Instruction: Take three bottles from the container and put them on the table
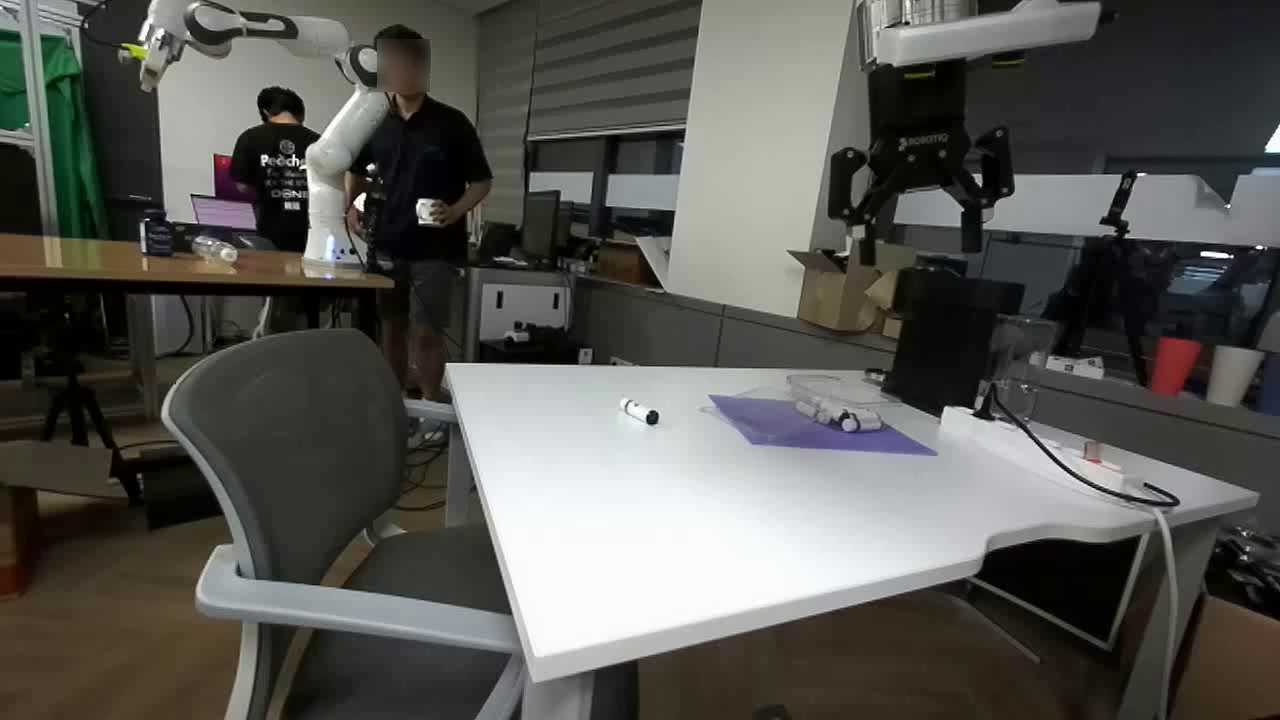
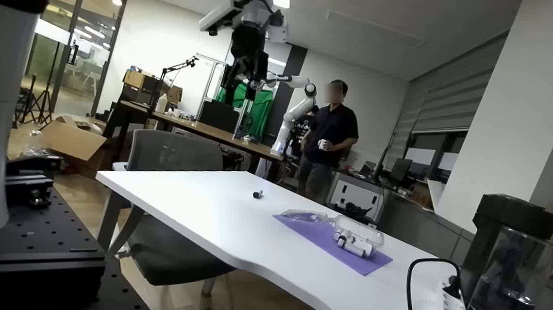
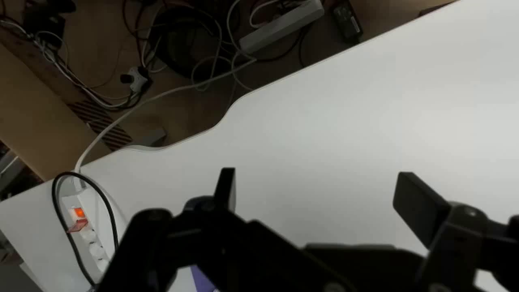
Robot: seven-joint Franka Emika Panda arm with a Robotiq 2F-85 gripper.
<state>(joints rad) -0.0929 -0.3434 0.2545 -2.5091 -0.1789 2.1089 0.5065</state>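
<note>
A clear plastic container (image 2: 378, 235) with its open lid (image 2: 305, 215) sits on a purple sheet on the white table (image 1: 640, 540). Several small white bottles (image 2: 356, 247) with dark parts lie in the container; they also show in an exterior view (image 1: 845, 418). One bottle (image 1: 638, 411) lies on its side on the bare table, away from the sheet; it also shows in an exterior view (image 2: 258, 194). My gripper (image 1: 920, 243) is open and empty, high above the table. In the wrist view, its fingers (image 3: 316, 194) are wide apart over bare table; bottles and container are out of that view.
The purple sheet (image 2: 311, 240) lies under the container. A power strip (image 1: 1040, 455) with a black cable and a dark appliance (image 1: 945, 345) with a clear tank stand at one table end. A grey chair (image 1: 300, 450) stands at the table's side. A person (image 1: 420, 170) stands beyond.
</note>
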